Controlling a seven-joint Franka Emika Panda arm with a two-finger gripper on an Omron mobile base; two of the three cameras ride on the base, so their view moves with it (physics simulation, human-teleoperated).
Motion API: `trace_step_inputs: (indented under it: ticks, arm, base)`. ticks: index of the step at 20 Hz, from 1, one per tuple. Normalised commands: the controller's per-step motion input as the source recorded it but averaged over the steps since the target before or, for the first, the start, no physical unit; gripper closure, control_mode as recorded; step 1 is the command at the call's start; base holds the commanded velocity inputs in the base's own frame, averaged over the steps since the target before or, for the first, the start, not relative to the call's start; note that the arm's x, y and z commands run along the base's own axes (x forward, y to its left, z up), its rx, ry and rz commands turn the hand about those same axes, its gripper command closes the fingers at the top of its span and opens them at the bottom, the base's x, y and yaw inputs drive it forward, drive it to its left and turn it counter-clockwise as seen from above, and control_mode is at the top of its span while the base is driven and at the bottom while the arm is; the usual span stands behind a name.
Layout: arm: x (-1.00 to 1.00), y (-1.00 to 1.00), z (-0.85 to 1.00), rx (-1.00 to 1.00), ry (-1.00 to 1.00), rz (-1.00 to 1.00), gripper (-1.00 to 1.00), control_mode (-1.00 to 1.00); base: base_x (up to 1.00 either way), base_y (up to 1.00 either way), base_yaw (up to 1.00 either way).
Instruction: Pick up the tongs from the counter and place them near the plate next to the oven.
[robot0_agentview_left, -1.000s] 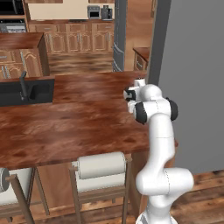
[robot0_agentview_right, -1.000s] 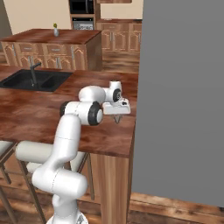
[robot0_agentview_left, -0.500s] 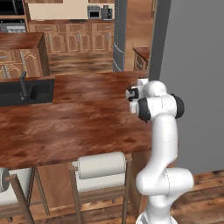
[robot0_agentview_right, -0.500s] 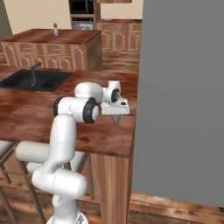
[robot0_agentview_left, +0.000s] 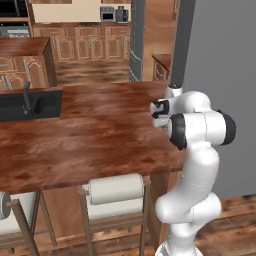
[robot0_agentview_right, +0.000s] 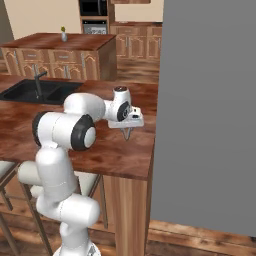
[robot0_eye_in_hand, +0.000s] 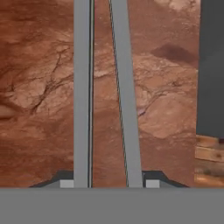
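Spanning the kitchen, wood-grain counter (robot0_agentview_left: 95, 135)

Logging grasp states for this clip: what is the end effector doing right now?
End effector: closed on the tongs, held above the counter.

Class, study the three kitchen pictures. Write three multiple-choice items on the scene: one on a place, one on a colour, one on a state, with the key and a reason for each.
1. Where does the sink lie?
A. set in the counter
B. on the floor
C. on a stool

2. What colour are the tongs?
A. red
B. grey
C. green

3. How is the gripper?
A. flat on the floor
B. resting in the sink
C. shut on the tongs above the counter

Key: A, the dark basin is sunk in the wood top; B, the hand view shows two grey arms; C, both arms run up between the fingertips.
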Motion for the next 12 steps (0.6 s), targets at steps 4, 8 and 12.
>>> trace_step_inputs:
  ticks: [4, 8, 12]
  arm:
    - [-0.70, 0.14, 0.90, -0.01, -0.40, 0.09, 1.00, -1.00]
    - [-0.67, 0.07, 0.87, -0.01, -0.36, 0.10, 1.00, -1.00]
    - [-0.59, 0.07, 0.88, -0.03, -0.35, 0.09, 1.00, -1.00]
  base:
    - [0.00, 0.00, 0.00]
    - [0.00, 0.00, 0.00]
    - [0.00, 0.00, 0.00]
